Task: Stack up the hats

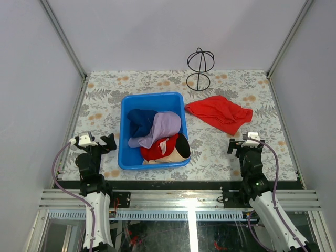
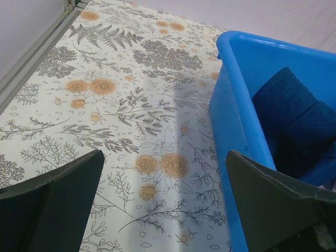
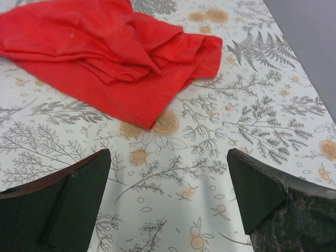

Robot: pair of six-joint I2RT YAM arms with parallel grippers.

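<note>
Left gripper (image 2: 163,202) and right gripper (image 3: 168,197), both mine, gape wide and empty.
Beside my left, the blue plastic tub (image 1: 152,97) holds four heaped soft fabric bucket hats: lavender hat (image 1: 165,125), navy hat (image 1: 140,122), red hat (image 1: 159,148), beige hat (image 1: 181,147). I'd pinch the red fabric on the table first.
</note>
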